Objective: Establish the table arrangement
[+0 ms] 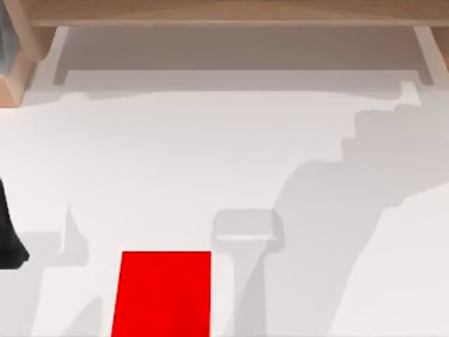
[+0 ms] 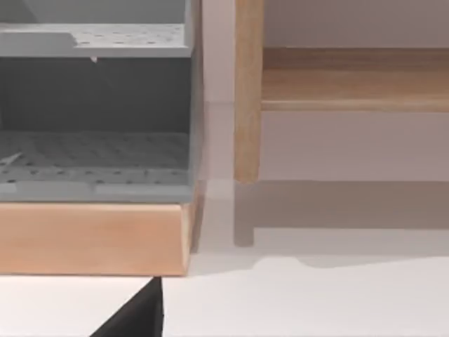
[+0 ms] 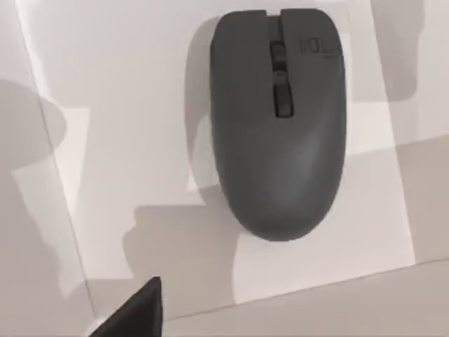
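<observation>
- Right wrist view: dark grey mouse [image 3: 278, 123] lying flat on a pale sheet.
- Top view: red mat [image 1: 163, 293] at 6 o'clock on the table [image 1: 210, 161], which is broad, white, smooth and shadowed.
- Left arm [image 1: 10, 235], possibly parked, at 9 o'clock; finger state of both grippers: cannot tell.

Overhead camera looks down on the table [image 1: 210, 154] — both wrist cameras sit close.

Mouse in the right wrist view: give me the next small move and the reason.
Probably lower the right gripper onto the mouse to grasp it: the mouse lies free on the table beneath that wrist, and the red mat is bare. The left arm sits parked at the table's left edge.
</observation>
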Motion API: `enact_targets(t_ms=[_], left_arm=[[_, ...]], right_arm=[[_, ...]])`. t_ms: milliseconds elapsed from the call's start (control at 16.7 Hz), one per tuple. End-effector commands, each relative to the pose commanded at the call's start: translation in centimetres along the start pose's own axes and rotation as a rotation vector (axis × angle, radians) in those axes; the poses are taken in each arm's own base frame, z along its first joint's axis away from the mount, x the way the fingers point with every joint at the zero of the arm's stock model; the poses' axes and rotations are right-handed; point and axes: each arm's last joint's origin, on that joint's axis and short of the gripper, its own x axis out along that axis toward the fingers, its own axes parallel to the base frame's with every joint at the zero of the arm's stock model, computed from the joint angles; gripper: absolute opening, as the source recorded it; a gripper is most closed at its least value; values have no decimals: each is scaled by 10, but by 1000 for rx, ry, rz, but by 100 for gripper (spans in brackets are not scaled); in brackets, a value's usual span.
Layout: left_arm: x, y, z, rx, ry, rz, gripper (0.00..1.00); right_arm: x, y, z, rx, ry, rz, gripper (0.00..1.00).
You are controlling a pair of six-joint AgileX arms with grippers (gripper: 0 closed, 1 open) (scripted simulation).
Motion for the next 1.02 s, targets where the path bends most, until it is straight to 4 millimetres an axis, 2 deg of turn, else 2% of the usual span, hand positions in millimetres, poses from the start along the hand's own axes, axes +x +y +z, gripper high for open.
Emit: enact_targets(t_ms=[120,240,420,1020], left_arm=[[0,0,0,0,0,0,100],[0,0,0,0,0,0,100],[0,0,0,0,0,0,100],[0,0,0,0,0,0,100]], right_arm=[[40,-2,15,-23,82,19,100],[72,-1,22,-42,144,35,100],[100,2,28,-64,183,52,100],[108,1,28,-66,185,53,100]])
